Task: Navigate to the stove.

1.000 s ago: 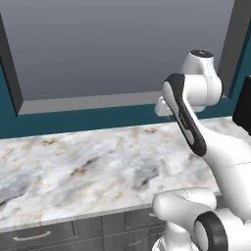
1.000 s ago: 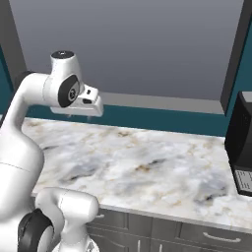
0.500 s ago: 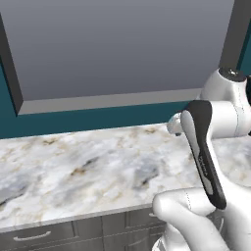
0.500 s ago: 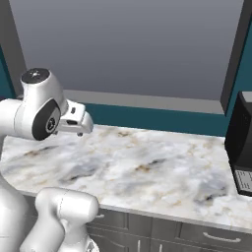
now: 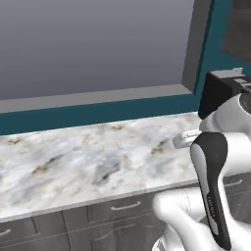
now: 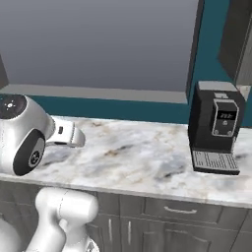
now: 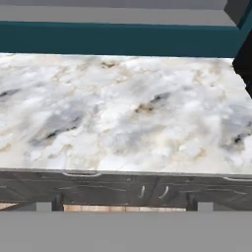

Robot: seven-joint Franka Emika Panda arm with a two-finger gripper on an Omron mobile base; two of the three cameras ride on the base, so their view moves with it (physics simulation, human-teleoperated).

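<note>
- The stove cannot be placed from these frames; judging by that, the base has further to drive.
- What lies ahead is a marble counter (image 6: 147, 157), with grey drawers (image 6: 179, 211) below its front edge and a teal wall and a large grey window (image 6: 98, 44) behind it.
- The whole scene has slid left across both base views since a second ago, so the base is travelling right along the counter rather than anything on it moving.
- A black coffee machine (image 6: 216, 128), cut off at the right edge a second ago, now stands fully in sight at the counter's right end, against the teal wall.
- The arm has swung lower and closer to the cameras, folded above the counter's front.
- The gripper's opening cannot be told: its fingers are not distinguishable.
</note>
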